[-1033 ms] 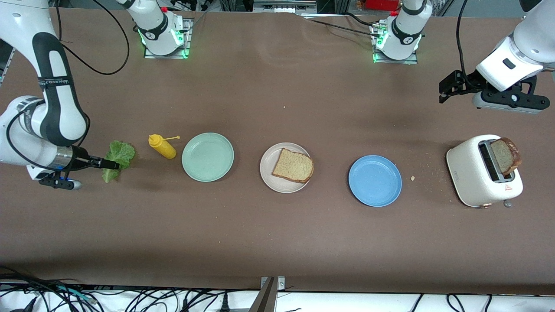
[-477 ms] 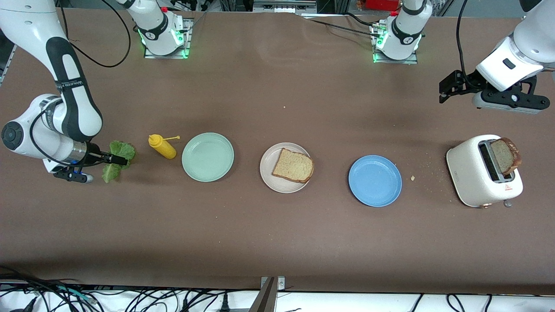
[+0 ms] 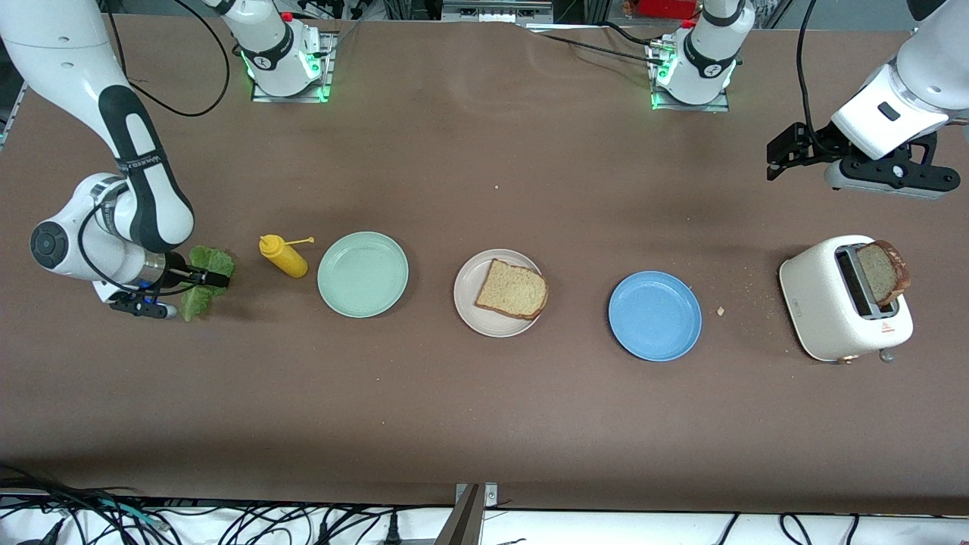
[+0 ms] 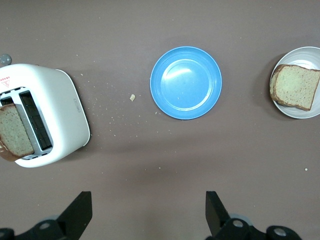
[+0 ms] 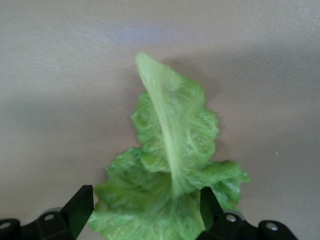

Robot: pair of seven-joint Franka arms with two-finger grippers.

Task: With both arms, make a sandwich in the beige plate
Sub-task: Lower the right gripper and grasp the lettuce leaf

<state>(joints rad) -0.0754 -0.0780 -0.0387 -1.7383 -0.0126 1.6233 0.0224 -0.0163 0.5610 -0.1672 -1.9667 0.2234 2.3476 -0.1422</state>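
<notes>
Down at the right arm's end of the table, the right gripper (image 3: 210, 278) sits low over the lettuce leaf (image 3: 203, 281), its black fingers spread wide with the leaf's ruffled green edge between them; the fingers (image 5: 80, 209) straddle the leaf, and whether they touch it cannot be told. The leaf is crinkled and glossy, with a pale rib running up its middle (image 5: 170, 170), and it lies flat on the matte brown table (image 3: 484, 409).

Reading the front view as a clock face, the leaf lies toward nine o'clock. Just beside it, toward the centre, a small yellow squeeze bottle (image 3: 284, 256) lies on its side, then a round pale green plate (image 3: 362, 274). Near the centre sits the beige plate (image 3: 468, 297), round with a shallow rim, holding one square slice of brown bread (image 3: 512, 289) with a darker crust and porous crumb. A smooth blue plate (image 3: 655, 316) follows toward three o'clock, with crumbs scattered between it and a rounded white toaster (image 3: 833, 303); a second slice (image 3: 882, 271) stands in a slot of the toaster.

Up at about two o'clock the left gripper (image 3: 783, 155) waits in the air over bare table beside the toaster, its fingers (image 4: 77, 212) set wide apart and holding nothing.
</notes>
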